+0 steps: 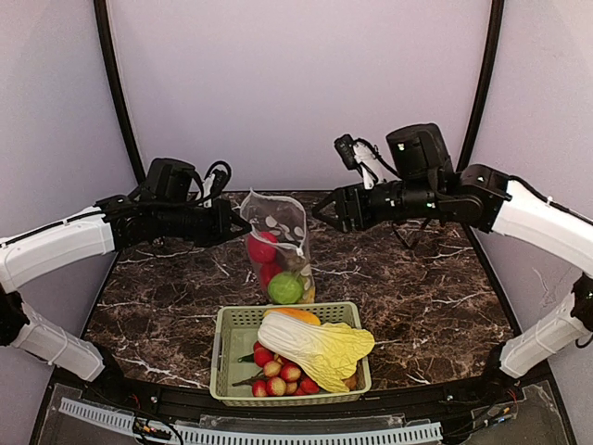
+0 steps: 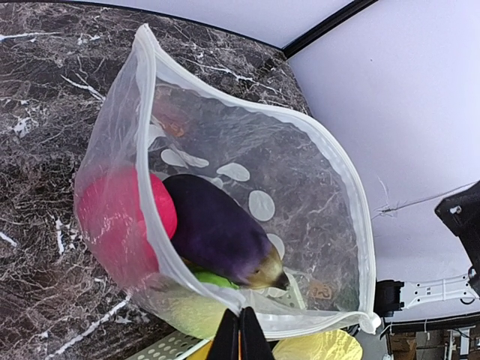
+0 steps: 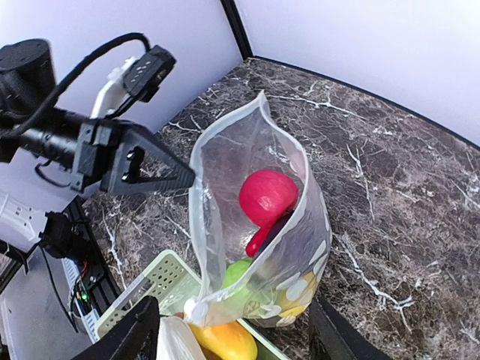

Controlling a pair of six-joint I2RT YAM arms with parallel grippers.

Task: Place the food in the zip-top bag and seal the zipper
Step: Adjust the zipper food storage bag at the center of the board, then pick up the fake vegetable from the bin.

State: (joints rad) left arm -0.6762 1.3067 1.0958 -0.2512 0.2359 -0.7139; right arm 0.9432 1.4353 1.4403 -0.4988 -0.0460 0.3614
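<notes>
Left end effector (image 2: 239, 334) is pinched shut on the thin rim of the zip-top bag (image 2: 315, 187). The bag is a floppy clear pouch with white dots, standing open-mouthed on the marbled tabletop (image 1: 417, 306) behind the slotted green basket (image 1: 223, 360). Right end effector (image 1: 322, 209) hangs just beside the bag, jaws spread and holding nothing. The left wrist view best shows a glossy purple eggplant (image 2: 217, 232) against the pink round fruit (image 2: 112, 210). The green apple (image 1: 284, 288) is half hidden beneath them. A crinkled napa cabbage (image 1: 320, 345) lies in the basket.

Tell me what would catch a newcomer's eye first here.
A dotted clear zip-top bag stands mid-table, mouth gaping, pinched at its rim by the left gripper, with a pink fruit and green apple inside. Nearer, a pale napa cabbage lies atop the green basket.
</notes>
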